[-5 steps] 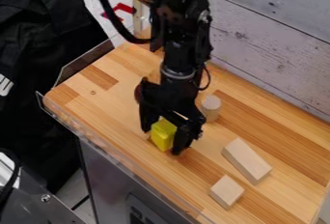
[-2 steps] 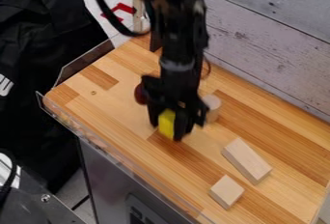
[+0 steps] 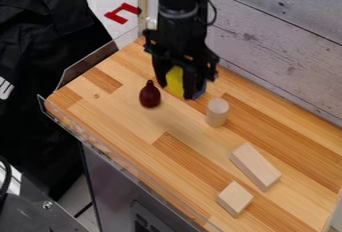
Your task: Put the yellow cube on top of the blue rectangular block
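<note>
The gripper [image 3: 176, 90] has carried the cube [image 3: 175, 81] away from the middle of the board [image 3: 113, 113] to its far part; in both earlier frames the two were nearer. It still has the cube pinched between its fingers, one on the left and one on the right, as it did a second ago. A bit of the blue block [image 3: 199, 94] now shows just right of the right finger; whether the cube touches it, I cannot tell. The dark red thing [image 3: 150, 96], mostly behind the gripper at first, has come fully into sight, upright-looking, to the near left of the cube. The cylinder [image 3: 217, 112], partly covered before, is also plain to see, standing to the near right of the cube. The long block [image 3: 256, 167] and the small block [image 3: 234, 199] have stayed put at the near right, apart from each other.
</note>
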`<state>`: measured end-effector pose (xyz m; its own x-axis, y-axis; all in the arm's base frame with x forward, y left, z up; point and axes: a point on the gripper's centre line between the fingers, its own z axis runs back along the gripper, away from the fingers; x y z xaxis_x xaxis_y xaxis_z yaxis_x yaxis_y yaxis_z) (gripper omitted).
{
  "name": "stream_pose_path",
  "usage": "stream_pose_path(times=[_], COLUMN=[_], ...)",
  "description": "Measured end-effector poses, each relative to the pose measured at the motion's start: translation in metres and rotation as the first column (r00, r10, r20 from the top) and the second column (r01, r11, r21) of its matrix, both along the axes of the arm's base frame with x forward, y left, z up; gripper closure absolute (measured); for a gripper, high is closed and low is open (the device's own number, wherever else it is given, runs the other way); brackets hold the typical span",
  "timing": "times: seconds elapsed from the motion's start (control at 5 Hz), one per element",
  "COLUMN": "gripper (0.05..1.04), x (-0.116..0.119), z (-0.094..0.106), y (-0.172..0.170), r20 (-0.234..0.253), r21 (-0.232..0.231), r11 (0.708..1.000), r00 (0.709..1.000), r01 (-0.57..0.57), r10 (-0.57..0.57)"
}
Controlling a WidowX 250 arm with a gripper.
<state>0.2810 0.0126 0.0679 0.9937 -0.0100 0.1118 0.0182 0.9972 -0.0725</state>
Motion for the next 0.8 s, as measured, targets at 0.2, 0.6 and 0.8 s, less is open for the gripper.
stream_pose_path(times=[0.2,0.6,0.8], gripper=[0.497,0.497,0.497], x=[0.014,0.037,0.049], z=[0.001,0.001,-0.002], y=[0.009,0.025,0.030], r20=[-0.013,-0.077,-0.103], r21=[-0.004,0.062,0.090], r11=[1.000,0.998,0.996], r00=[1.000,0.997,0.994], r01=[0.007,-0.020,-0.009], r10=[-0.007,0.025,0.018])
